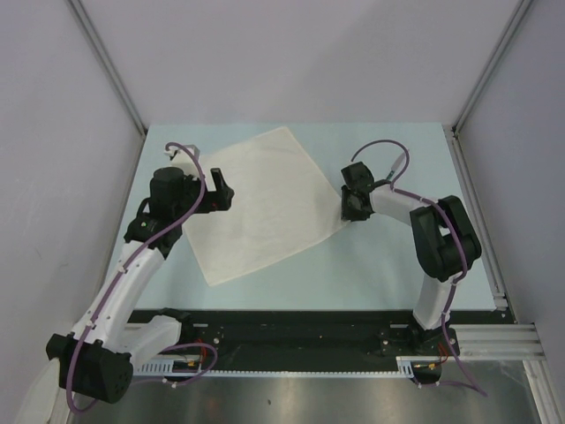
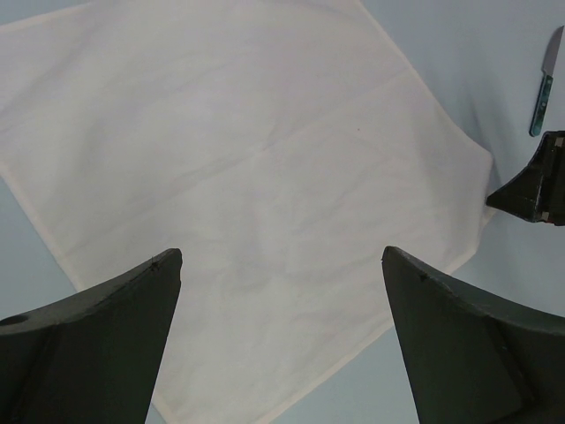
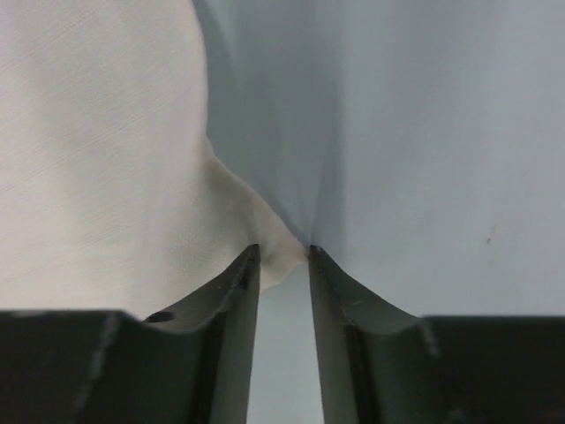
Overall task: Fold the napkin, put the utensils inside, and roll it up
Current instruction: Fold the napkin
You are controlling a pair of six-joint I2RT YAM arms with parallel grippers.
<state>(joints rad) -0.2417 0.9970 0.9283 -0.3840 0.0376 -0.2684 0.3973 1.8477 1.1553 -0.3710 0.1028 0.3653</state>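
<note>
The napkin (image 1: 265, 203) is a cream cloth square lying flat and turned like a diamond on the pale blue table; it fills the left wrist view (image 2: 247, 150). My left gripper (image 1: 221, 190) hovers over its left part, jaws wide open (image 2: 282, 261) with nothing between them. My right gripper (image 1: 349, 210) is at the napkin's right corner. In the right wrist view its jaws (image 3: 282, 252) stand a narrow gap apart, and the bunched corner of the napkin (image 3: 106, 159) sits between the tips. The knife (image 2: 540, 84), silver blade and dark bluish handle, lies on the table beyond the right gripper's fingers (image 2: 530, 190).
The pale blue table (image 1: 397, 265) is enclosed by grey walls on three sides. A metal frame rail (image 1: 477, 212) runs along its right edge, and a black rail (image 1: 291, 331) with the arm bases runs along the near edge.
</note>
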